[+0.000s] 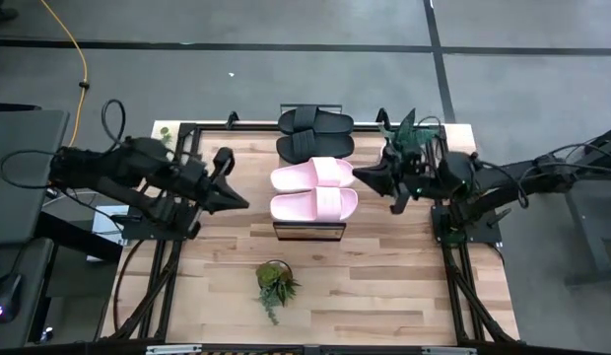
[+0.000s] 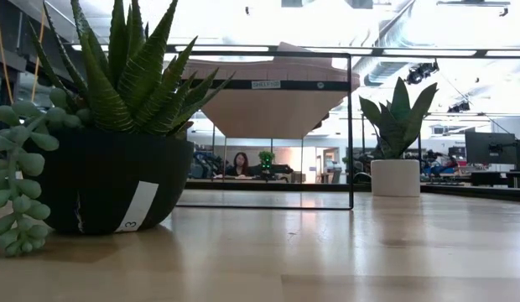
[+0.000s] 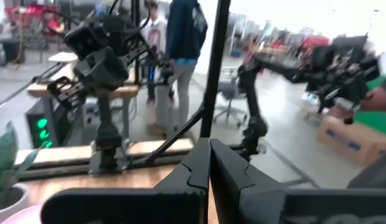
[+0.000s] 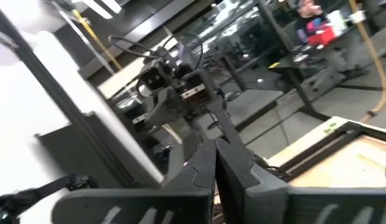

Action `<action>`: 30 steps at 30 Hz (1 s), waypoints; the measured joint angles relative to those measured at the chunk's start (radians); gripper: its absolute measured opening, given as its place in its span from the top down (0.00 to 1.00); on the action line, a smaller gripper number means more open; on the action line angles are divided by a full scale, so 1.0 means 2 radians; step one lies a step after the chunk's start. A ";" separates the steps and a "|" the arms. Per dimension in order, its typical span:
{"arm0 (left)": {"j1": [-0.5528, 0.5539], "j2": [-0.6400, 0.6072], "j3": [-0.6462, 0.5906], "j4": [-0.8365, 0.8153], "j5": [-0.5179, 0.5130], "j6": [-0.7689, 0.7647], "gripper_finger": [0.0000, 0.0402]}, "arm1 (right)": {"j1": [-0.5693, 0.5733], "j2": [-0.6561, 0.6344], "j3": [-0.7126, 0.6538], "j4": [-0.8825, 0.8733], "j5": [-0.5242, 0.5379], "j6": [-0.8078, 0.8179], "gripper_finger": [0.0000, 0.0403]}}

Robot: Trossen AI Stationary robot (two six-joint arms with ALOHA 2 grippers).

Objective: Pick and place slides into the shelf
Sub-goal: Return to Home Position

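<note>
The left claw (image 1: pixel 241 202) has its two dark, pointed fingers pressed together and holds nothing. It hangs over the table just left of the shelf, touching none of the slides. The right claw (image 1: pixel 363 176) is pressed together and empty too, and faces it from just right of the shelf.

Between them, four foam-like slides lie side by side in a row along the shelf (image 1: pixel 308 230). Two are pale pink (image 1: pixel 313 176) (image 1: pixel 313 205) at the near end, and two are black (image 1: pixel 315 146) (image 1: pixel 315 121) at the far end. Each has one wide strap.

The shelf is a long, narrow plank of light wood on a thin black metal frame. It stands on the butcher-block table (image 1: pixel 384 286).

There are two potted plants. A spiky one in a round black pot (image 1: pixel 274 286) stands near the front, and one in a white pot (image 1: pixel 409 133) stands behind the right claw.
</note>
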 joint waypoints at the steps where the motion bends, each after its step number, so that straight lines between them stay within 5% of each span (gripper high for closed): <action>1: 0.000 -0.013 -0.023 0.023 0.001 -0.005 1.00 | 0.010 0.004 0.000 0.002 0.016 0.000 1.00; 9: 0.002 -0.135 -0.241 0.265 -0.014 -0.046 1.00 | 0.046 0.029 0.000 0.001 0.069 0.044 1.00; 16: 0.001 -0.218 -0.384 0.383 -0.055 -0.062 1.00 | 0.042 0.031 0.000 0.022 0.070 0.070 1.00; 30: 0.002 -0.327 -0.532 0.461 -0.094 -0.071 1.00 | 0.014 0.030 0.000 0.031 0.052 0.107 1.00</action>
